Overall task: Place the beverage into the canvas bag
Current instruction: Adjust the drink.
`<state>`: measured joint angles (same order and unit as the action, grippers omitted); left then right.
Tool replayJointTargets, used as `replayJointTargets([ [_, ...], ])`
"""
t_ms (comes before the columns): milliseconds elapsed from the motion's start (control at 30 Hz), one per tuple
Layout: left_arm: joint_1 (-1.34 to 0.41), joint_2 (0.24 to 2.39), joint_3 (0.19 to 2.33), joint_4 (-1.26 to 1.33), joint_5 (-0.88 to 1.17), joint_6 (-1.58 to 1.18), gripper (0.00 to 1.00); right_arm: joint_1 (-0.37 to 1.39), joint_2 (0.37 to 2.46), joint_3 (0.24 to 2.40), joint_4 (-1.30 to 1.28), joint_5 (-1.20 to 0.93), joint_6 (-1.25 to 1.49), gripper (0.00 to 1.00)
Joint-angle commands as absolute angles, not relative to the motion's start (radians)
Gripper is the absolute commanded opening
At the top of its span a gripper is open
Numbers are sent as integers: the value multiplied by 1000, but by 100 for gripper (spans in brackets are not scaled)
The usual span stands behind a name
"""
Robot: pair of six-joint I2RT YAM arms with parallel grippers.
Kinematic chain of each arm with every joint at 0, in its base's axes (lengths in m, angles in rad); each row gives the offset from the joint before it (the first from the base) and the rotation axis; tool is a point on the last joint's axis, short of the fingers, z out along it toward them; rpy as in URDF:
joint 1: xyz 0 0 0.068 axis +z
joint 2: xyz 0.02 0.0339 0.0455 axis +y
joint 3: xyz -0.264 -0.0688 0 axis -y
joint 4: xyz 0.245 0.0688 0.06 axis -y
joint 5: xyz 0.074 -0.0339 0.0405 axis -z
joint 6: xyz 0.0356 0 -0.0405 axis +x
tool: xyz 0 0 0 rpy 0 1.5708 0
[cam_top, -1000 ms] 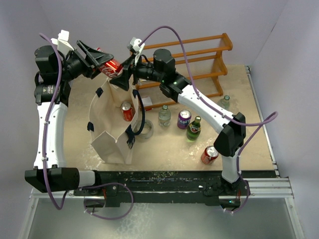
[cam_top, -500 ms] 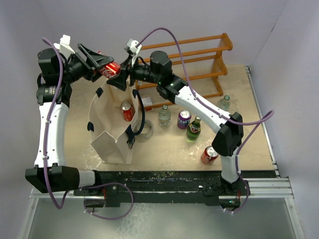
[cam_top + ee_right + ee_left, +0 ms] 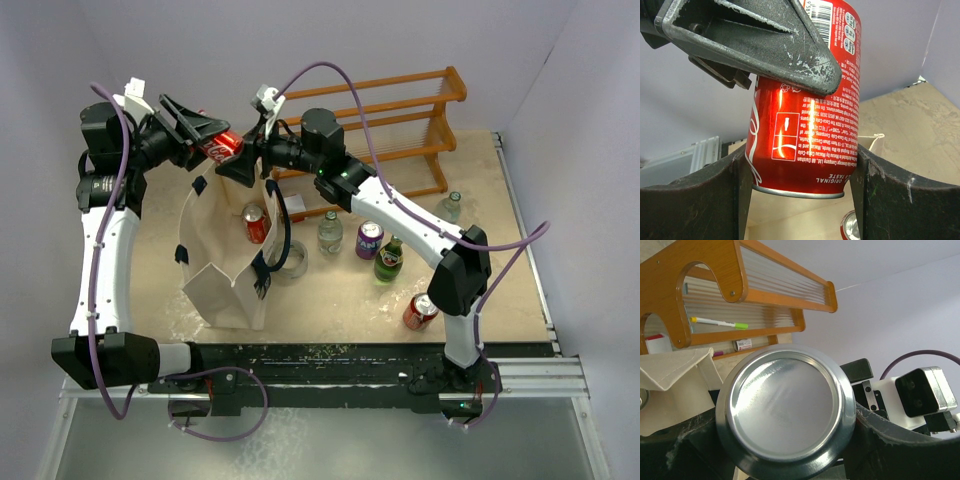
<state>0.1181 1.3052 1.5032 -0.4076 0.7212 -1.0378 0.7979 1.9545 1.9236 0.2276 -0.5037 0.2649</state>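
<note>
Two arms meet over the far left corner of the bench [image 3: 490, 230] in the overhead view. The left gripper [image 3: 212, 138] is clamped on a red cola can [image 3: 226, 148], held in the air above the far side of the canvas bag [image 3: 225, 290]. The right gripper [image 3: 236, 160] reaches in from the right, its jaws set around the same can. The bag stands open-mouthed near the left edge, its navy handles drooping. A wooden rack [image 3: 400, 110] stands behind it along the far edge. To the bag's right, a clear bottle [image 3: 330, 232], a purple can [image 3: 369, 240] and a green bottle [image 3: 389, 258] stand in a loose row. Another red can [image 3: 420, 312] sits close to the near edge.

From the left wrist, the cola can's silver base fills the frame between the dark fingers [image 3: 890, 440]. The rack shows at upper left, and a fold of the bag's cloth at the left edge.

From the right wrist, the cola can hangs between the right fingers [image 3: 695, 200], one at each side and right against its wall. Whether they press it cannot be told. One finger of the left gripper lies across the can's upper part.
</note>
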Motion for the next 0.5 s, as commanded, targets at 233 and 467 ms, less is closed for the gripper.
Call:
replayJointTargets([
  [233, 144, 1255, 1492, -364, 709, -1028, 56, 788, 1850, 1942, 389, -433, 298, 0],
  [467, 147, 1248, 1470, -371, 706, -1019, 80, 789, 1849, 1951, 402, -427, 310, 0],
])
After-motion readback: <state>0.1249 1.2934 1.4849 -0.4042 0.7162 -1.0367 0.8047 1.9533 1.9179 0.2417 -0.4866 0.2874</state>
